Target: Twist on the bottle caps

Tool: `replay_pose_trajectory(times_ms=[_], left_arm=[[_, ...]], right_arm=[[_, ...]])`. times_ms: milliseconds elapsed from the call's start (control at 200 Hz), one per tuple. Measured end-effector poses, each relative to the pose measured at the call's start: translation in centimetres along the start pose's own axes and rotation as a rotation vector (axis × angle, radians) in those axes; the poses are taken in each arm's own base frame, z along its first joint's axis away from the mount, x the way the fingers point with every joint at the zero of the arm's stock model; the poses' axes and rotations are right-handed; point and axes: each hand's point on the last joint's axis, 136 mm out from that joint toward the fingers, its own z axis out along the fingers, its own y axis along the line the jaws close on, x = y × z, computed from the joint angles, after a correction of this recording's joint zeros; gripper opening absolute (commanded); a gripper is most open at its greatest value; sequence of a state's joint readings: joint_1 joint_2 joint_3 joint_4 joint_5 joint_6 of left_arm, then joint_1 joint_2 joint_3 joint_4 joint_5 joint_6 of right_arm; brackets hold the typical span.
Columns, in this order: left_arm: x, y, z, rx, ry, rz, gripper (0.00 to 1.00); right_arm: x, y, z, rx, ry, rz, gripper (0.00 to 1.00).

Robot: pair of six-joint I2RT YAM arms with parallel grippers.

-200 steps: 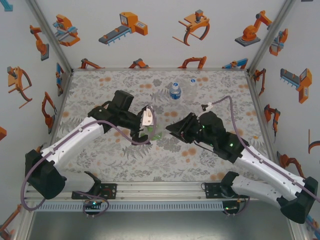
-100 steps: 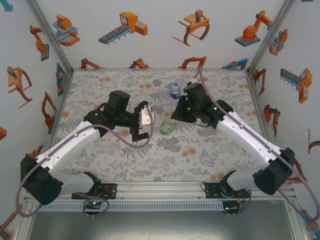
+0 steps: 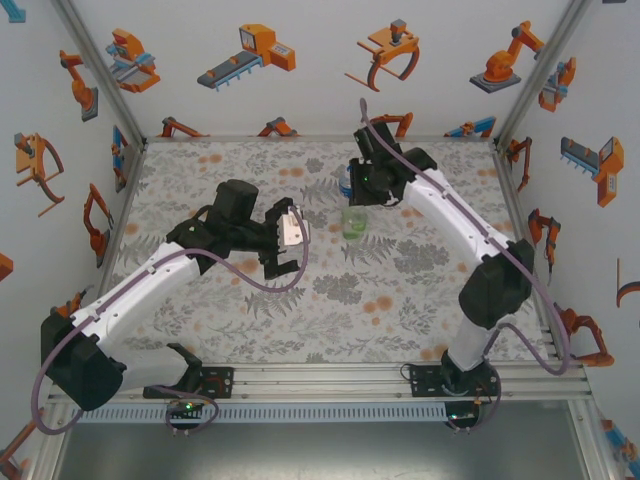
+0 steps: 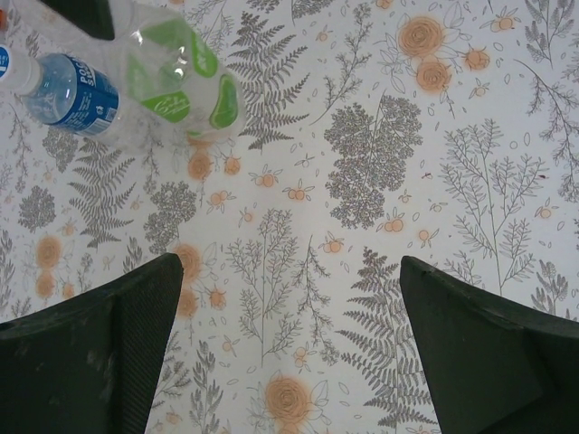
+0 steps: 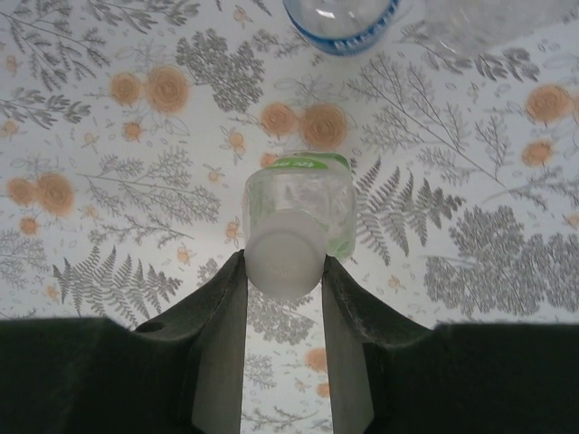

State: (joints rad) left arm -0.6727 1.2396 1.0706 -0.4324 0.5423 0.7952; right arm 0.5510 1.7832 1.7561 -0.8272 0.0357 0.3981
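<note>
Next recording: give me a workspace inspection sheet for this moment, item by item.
Surface: floral table cover, lying flat.
Job's things: green-label bottle with its white cap on; blue-label bottle just beyond it; clear bottle beside that one.
Clutter: nothing seen.
Grippers: left gripper open over bare cover; right gripper shut on the white cap.
Cables: purple cable loops beside the left arm, apart from the bottles.
Surroundings: white walls with orange robot stickers.
</note>
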Motion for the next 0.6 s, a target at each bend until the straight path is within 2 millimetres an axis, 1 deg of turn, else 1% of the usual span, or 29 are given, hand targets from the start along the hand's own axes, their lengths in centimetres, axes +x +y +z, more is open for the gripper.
replay_pose_trajectory(times_ms=[165, 371, 531, 601], left_arm=[[0.0, 0.4, 0.0, -0.014, -0.004, 0.002, 0.97], [0.3, 0.9, -0.1, -0.031, -0.004, -0.009, 0.97], [0.3, 1.0, -0.1, -0.033, -0.005, -0.016, 0.97], [0.3, 1.1, -0.2, -0.034, -0.006, -0.019, 0.97]], right_arm=[[-2.3, 1.9, 2.6, -0.047, 0.01, -0.031, 0.0], [-4.4, 2.6, 5.7, -0.041, 0.011, -0.068, 0.0], [-6.3, 3.2, 7.4, -0.038, -0.017, -0.095, 0.0], [-6.7, 3.3, 7.9, -0.035, -0.021, -0.103, 0.01]])
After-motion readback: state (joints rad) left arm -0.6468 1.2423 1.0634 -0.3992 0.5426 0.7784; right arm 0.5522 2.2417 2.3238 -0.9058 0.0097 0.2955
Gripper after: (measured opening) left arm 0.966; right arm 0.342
